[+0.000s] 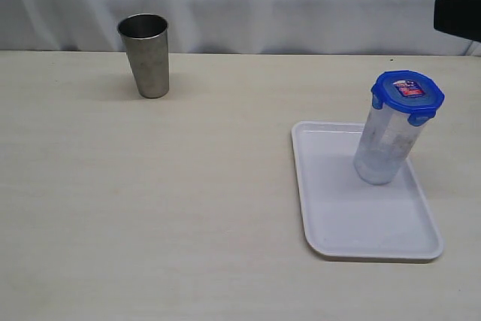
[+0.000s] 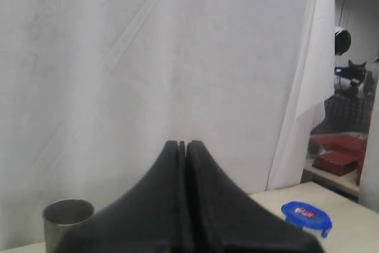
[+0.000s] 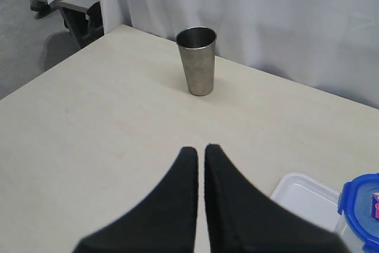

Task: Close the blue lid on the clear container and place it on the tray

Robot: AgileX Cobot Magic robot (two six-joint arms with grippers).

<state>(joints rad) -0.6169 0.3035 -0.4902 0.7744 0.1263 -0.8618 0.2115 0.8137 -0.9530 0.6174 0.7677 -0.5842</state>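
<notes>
- Standing alone at the left of the tabletop (image 1: 150,186), the steel cup (image 1: 144,54) shows nothing inside.
- The left claw (image 2: 182,146) is pressed together, holding nothing.
- The clear container (image 1: 385,144), seemingly empty, stands on the tray (image 1: 331,216) with the blue lid (image 1: 407,94) seated on top; the task looks finished.
- The right claw (image 3: 200,149), nearly pressed together, hangs clear of it, empty.
</notes>
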